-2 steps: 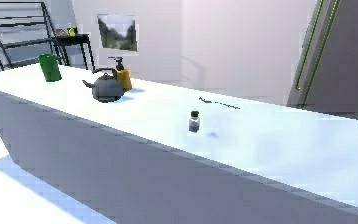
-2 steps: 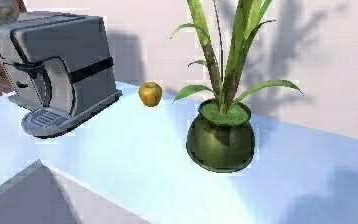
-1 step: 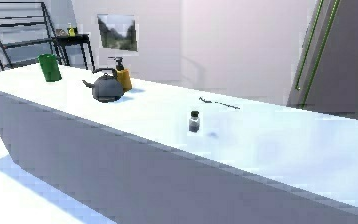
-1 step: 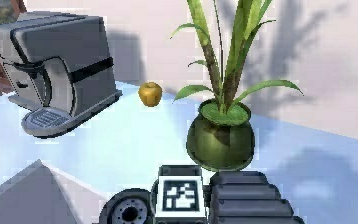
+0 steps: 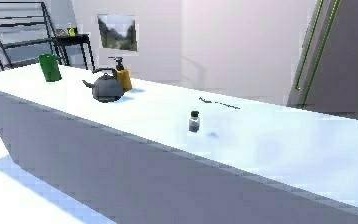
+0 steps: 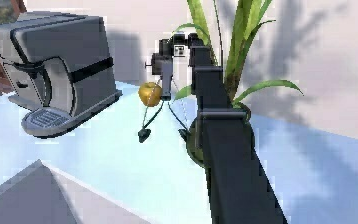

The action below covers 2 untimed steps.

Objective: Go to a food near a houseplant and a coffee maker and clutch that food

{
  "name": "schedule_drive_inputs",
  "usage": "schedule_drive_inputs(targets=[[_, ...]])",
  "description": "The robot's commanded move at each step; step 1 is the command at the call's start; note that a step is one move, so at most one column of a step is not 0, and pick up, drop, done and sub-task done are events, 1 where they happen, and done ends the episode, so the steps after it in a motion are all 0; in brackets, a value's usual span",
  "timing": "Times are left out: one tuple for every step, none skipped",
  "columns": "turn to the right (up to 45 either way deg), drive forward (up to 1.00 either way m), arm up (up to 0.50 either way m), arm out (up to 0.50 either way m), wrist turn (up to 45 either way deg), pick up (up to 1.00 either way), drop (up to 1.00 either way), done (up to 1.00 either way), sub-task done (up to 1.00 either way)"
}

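Note:
On the pale countertop [image 6: 107, 160] in the arm side view stands a grey coffee maker [image 6: 57, 65] at the left. A houseplant [image 6: 227, 35] with long green leaves rises behind the dark arm [image 6: 222, 130]. A small round yellow-green food, like an apple [image 6: 150, 93], sits between them, right at the gripper [image 6: 147, 128], whose thin fingers [image 6: 144, 130] point down below it. I cannot tell whether the gripper holds anything, since the counter lies behind the food.
The forward view has a long white counter [image 5: 267, 150] with a green cup [image 5: 49, 67], a grey kettle [image 5: 107, 88], an orange soap bottle [image 5: 121, 75] and a small shaker [image 5: 194, 122]. A dark shelf [image 5: 27, 35] stands far left, a fridge [image 5: 337, 50] at right.

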Motion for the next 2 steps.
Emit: schedule_drive_inputs(targets=[[0.0,0.00,0.00,0.00,45.0,0.00,0.00,0.00,0.00],[0.0,0.00,0.00,0.00,45.0,0.00,0.00,0.00,0.00]])
